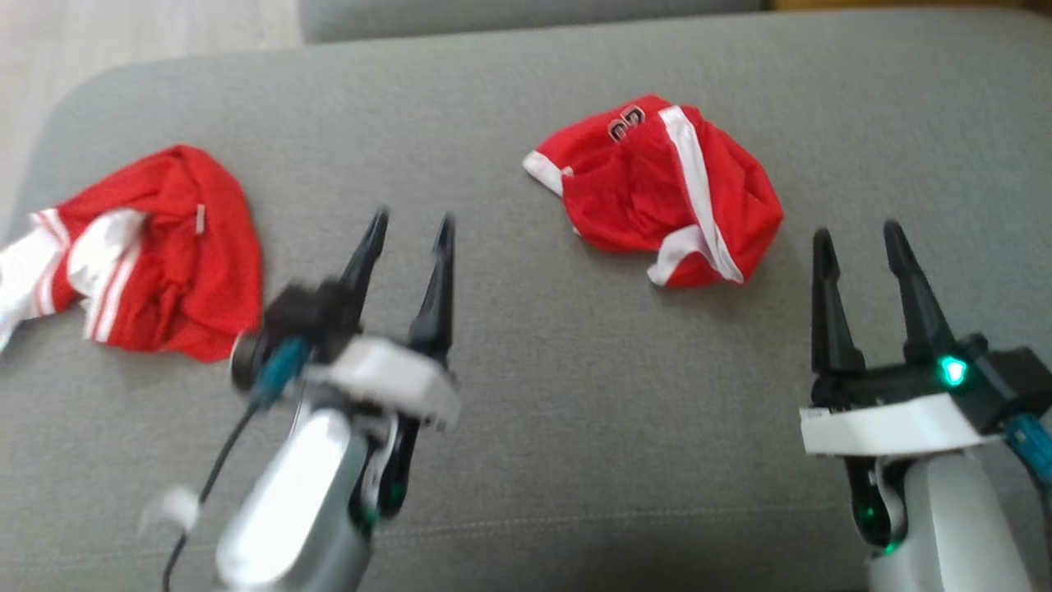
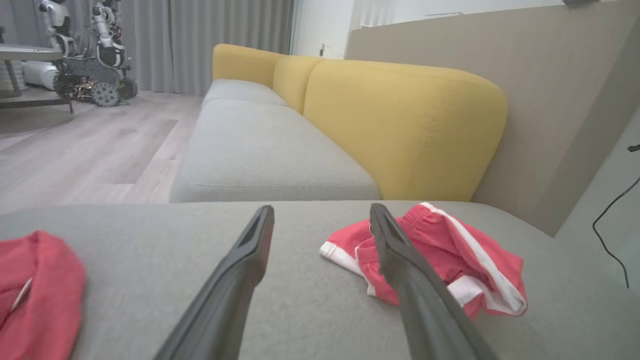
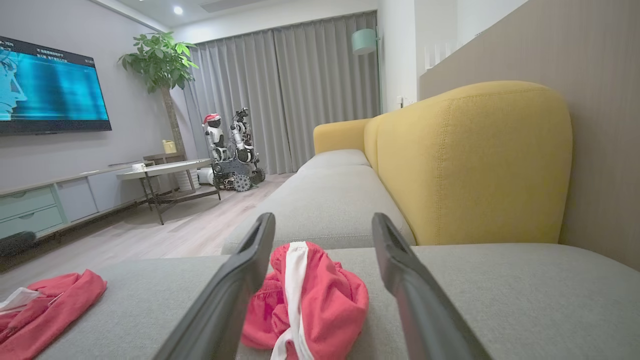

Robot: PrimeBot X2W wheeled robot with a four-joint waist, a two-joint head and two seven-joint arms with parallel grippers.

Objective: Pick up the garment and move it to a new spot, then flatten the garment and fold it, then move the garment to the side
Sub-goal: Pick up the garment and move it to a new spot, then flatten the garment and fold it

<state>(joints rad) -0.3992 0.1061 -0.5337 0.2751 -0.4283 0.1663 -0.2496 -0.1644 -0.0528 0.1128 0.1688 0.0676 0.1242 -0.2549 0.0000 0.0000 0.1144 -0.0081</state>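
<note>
**Both Grippers Empty, Two Red Heaps on the Cushion**

The left gripper [image 1: 412, 220] and the right gripper [image 1: 857, 232] hovered with fingers spread, holding nothing, above the grey fabric sofa cushion [image 1: 526, 395]. A crumpled red mesh garment with white stripes [image 1: 657, 193] lay ahead, nearer the right gripper. A second bunched red-and-white garment [image 1: 164, 247] lay just beside the left gripper, near the cushion's left edge. In my judgement, a pinch on either heap could catch a single layer, leaving the cloth twisted instead of flat. A tug on the left piece might drag it off the edge.

Dark lettering on the middle red garment [image 1: 657, 193] is too blurred to read.
</note>
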